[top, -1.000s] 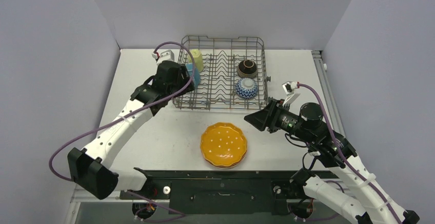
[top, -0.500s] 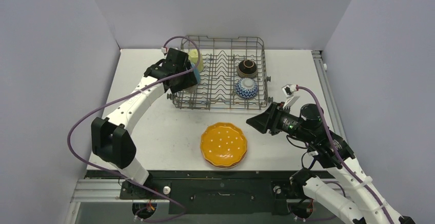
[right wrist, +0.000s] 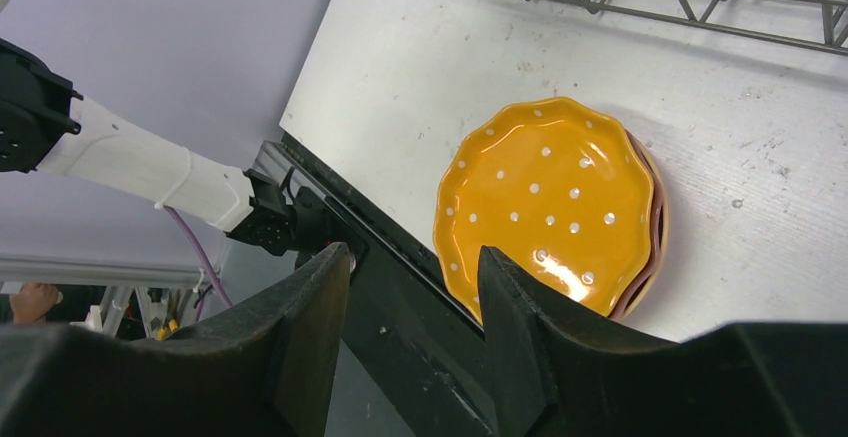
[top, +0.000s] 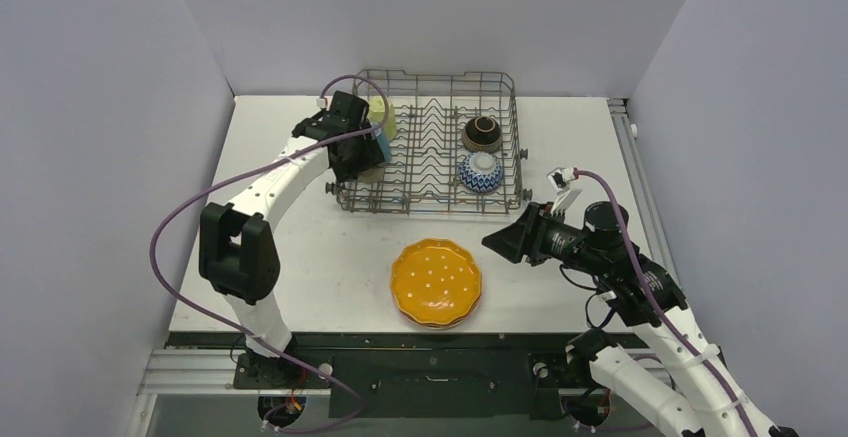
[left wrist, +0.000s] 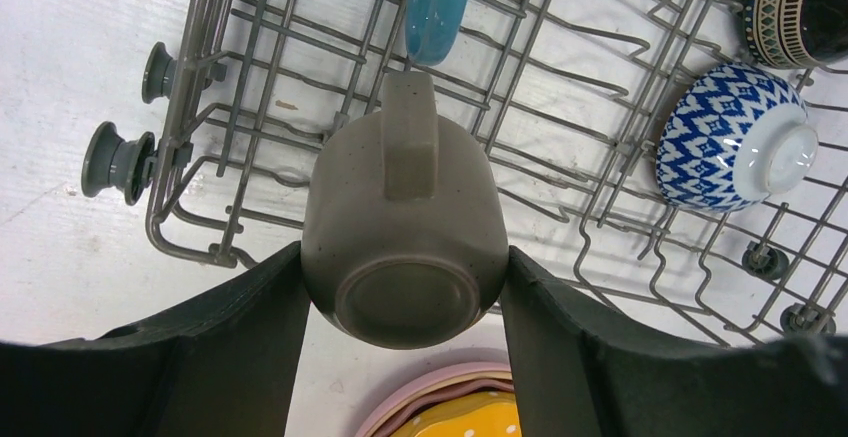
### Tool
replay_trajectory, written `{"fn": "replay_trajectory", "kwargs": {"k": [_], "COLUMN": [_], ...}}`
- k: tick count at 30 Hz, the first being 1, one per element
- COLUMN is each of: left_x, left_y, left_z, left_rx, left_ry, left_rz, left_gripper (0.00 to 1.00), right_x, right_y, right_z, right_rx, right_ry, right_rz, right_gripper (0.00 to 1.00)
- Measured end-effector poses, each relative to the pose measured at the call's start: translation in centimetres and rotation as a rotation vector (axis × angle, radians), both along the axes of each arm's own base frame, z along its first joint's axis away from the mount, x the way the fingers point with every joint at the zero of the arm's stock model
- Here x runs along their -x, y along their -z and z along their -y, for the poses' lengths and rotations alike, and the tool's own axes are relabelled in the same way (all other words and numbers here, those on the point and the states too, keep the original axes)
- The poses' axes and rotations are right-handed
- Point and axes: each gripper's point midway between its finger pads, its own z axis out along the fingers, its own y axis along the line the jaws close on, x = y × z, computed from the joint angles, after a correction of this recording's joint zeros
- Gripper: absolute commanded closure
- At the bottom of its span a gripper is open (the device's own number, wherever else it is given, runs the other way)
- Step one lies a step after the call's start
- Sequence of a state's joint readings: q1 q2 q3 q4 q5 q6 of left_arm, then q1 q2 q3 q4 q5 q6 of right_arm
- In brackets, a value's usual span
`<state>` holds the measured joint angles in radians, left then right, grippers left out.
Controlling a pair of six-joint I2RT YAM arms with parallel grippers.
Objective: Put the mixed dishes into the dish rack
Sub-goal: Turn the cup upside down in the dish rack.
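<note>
Top external view, starting on the left: the left arm reaches up to the left wall of the dish rack, which sits at the far side of the table. On the left wrist camera, the left gripper is clamped on the grey mug, one finger on each side. The mug's base faces the lens and its handle points away, right over the rack's near left corner by the little side wheels. Whether it touches the wires, I cannot tell. Just beyond it a blue mug lies among the tines, and the pale-yellow mug stands in the far left corner.

Moving right across the rack, the dark brown bowl and, nearer, the blue-white patterned bowl are both turned upside down in the right-hand section. On the table in front of the rack lies the plate stack with the orange plate on top and pink rims peeking out beneath. Far right, the right gripper hangs beside the stack with its jaws apart and nothing between them
</note>
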<state>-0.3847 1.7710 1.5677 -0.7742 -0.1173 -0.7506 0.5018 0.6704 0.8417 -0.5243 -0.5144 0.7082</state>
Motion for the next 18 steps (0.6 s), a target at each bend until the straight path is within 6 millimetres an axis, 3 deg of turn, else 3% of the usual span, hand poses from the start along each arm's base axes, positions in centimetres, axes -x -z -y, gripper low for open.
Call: {"fn": "replay_trajectory", "kwargs": {"k": [11, 18], "left_x": [-2.5, -3.0], "left_y": [2.5, 3.5], "left_z": [0.4, 0.6], "left_rx": [0.003, -0.003], "left_ry": [-0.017, -0.021], "left_rz": [-0.050, -0.073], "left_gripper": [1.00, 1.00], "right_x": [0.0, -0.2], "right_y": [1.6, 2.2], "right_z": [0.3, 0.4], "right_rx": [0.019, 0.022], "right_ry": [-0.014, -0.017], "right_rz": [-0.025, -0.042], "right_gripper": [0.54, 0.54]}}
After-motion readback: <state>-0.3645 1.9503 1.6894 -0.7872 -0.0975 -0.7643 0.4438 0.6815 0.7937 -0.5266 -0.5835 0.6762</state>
